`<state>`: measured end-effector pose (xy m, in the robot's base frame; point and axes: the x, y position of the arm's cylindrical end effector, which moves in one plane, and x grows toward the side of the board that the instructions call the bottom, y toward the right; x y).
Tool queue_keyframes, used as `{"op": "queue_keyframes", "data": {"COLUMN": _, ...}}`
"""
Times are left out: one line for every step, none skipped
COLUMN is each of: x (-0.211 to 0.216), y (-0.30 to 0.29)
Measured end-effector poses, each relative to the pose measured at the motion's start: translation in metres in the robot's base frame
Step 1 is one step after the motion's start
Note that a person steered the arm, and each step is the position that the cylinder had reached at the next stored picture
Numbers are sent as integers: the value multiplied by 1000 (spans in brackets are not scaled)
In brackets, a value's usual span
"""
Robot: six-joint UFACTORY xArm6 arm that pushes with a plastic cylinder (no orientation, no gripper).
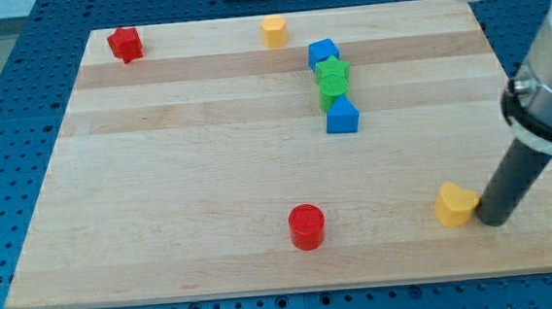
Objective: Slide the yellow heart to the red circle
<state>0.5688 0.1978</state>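
— How is the near side of the wooden board [164,230] laid out?

— The red circle [306,226] is placed near the near edge, around the middle. The yellow heart [455,204] is set to its right, well apart, and my tip [492,221] is found just beside the heart's right side.

— And the far side?

— The red star [125,44] is found at the far left corner. The yellow hexagon [273,30] is placed at the far edge, right of it. A column is formed right of centre: the blue cube [323,53] farthest, then the green star [332,73], a second green block [331,97], and the blue wedge [342,117] nearest.
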Motion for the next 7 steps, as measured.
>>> {"op": "queue_keyframes", "data": {"x": -9, "y": -16}}
{"op": "queue_keyframes", "data": {"x": -20, "y": -30}}
{"op": "queue_keyframes", "data": {"x": -22, "y": -57}}
{"op": "queue_keyframes", "data": {"x": -21, "y": -84}}
{"op": "queue_keyframes", "data": {"x": -16, "y": -104}}
{"op": "queue_keyframes", "data": {"x": -16, "y": -130}}
{"op": "queue_keyframes", "data": {"x": -19, "y": -150}}
